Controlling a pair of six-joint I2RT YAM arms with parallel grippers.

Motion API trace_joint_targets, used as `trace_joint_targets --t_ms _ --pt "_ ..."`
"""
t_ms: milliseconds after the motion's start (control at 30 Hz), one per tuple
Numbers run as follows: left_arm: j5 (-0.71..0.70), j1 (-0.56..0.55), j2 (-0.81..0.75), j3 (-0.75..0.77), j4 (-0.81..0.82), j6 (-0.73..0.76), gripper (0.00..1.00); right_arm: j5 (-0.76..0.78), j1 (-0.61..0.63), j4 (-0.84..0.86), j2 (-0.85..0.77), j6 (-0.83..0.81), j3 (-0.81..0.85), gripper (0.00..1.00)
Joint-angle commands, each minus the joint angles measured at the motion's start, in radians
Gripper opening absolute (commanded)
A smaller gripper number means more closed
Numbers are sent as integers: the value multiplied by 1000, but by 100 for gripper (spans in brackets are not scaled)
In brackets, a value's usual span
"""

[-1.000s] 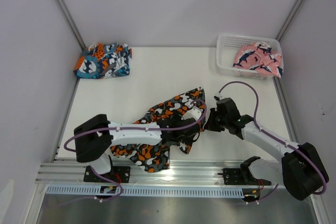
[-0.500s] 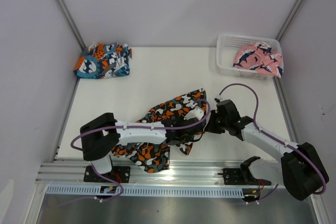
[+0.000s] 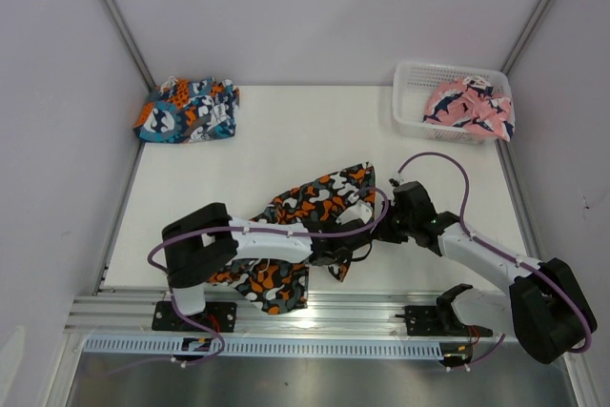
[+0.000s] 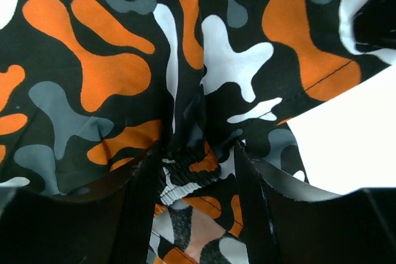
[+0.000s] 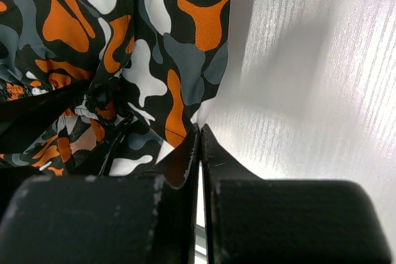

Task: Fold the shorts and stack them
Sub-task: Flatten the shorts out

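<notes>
— Where do we have the camouflage shorts (image 3: 319,195)?

— Crumpled on the table (image 3: 286,135) near our bases, between both arms.

— And our tools?

— Our left gripper (image 4: 192,180) is closing on a bunched fold of them; our right gripper (image 5: 199,146) is closed to a slit on the thin hem at their edge.

— The others?

— The blue patchwork shorts (image 3: 186,111) lie at the far left corner, and the pink shorts (image 3: 467,107) are in the white basket (image 3: 410,92), far right.
</notes>
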Motion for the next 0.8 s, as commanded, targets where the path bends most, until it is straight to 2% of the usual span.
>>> trace_joint_targets --t_ms 0,67,100,200,267,433,500,667,767 --pt "-11 2 15 23 -18 -26 53 1 -4 22 -2 6 -3 0" --pt "-24 7 6 18 -18 -26 43 1 -4 18 -9 6 -3 0" --pt "-28 8 0 8 -18 -23 26 1 -5 16 -10 6 -3 0" --pt "-51 17 -28 3 -27 -17 7 -1 -7 10 -18 2 -3 0" --pt "-55 31 -42 -1 -39 -9 0 -1 -8 4 -22 2 -1 0" --pt "-21 68 -102 -18 -59 6 0 4 -16 -24 -41 -13 13 0" --pt "-1 80 -174 -20 -74 23 0 13 -17 -54 -44 -28 31 0" --pt "274 224 -362 -6 -103 77 1 36 -34 -145 -52 -90 92 0" --pt "315 307 -480 37 -177 112 0 42 -36 -185 -71 -116 134 0"
